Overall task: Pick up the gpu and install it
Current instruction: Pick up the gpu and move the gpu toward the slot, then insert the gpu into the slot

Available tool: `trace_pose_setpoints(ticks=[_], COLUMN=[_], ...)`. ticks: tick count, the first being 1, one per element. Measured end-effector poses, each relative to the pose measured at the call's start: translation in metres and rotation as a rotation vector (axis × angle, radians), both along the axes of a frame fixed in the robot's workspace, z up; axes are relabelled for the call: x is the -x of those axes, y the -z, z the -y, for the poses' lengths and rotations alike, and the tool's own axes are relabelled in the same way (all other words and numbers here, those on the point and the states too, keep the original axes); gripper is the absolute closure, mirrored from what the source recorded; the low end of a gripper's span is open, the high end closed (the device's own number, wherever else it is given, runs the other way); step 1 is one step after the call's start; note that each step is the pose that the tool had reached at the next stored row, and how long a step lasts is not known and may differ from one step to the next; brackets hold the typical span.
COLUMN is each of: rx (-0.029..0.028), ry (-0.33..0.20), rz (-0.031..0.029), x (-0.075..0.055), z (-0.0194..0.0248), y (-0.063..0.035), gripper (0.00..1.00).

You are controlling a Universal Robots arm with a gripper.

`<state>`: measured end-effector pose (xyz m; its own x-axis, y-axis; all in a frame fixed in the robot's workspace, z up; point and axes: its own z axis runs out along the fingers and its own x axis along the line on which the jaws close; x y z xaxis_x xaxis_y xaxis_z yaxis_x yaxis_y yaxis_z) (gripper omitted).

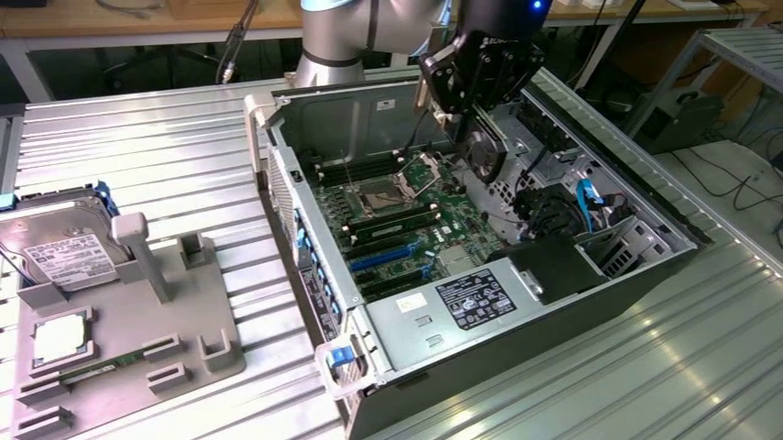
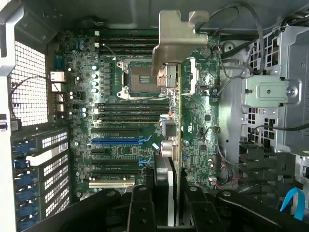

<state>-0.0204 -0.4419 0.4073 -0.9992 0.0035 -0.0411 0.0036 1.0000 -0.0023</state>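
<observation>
Grey sheet-metal computer case [image 1: 355, 115] lies on its side, open, on a ribbed metal table [image 1: 159, 156]. Inside it sit the green motherboard [image 1: 404, 220] with its bare CPU socket [image 2: 140, 77], rows of dark memory slots, a blue expansion slot [image 2: 118, 141] among black ones, and a labelled power supply [image 1: 471, 298]. A blue cable [image 1: 588, 197] runs near the drive cage [image 2: 270, 96].

Well apart, at the exterior view's left, a grey fixture tray [image 1: 183, 321] holds a hard drive [image 1: 61, 257], a square processor [image 1: 59, 339] and a slim green memory stick [image 1: 98, 371].

The gpu [image 2: 176, 145] is in the tool, held on edge over the open case (not seated in any slot). Its pale metal bracket [image 2: 176, 38] is at the end farthest from the fingers. In the wrist view the card lies across the board beside the socket and past the slot ends. Loose wiring hangs beside the drive cage, clear of the card.

The arm reaches in from behind the case, wrist pointing down. The gripper [image 1: 471, 96] has its fingers [image 2: 140, 208] drawn narrow, clamped on the card's two faces.
</observation>
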Motion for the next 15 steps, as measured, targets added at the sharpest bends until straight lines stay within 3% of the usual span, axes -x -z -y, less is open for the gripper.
trace_pose_setpoints(ticks=[9,15], rx=[0.0001,0.0001], ry=[0.000,-0.141], rz=[0.0000,0.0000], x=[0.0000,0.0000], z=[0.0000,0.0000], y=[0.0000,0.0000], gripper=[0.72,0.72])
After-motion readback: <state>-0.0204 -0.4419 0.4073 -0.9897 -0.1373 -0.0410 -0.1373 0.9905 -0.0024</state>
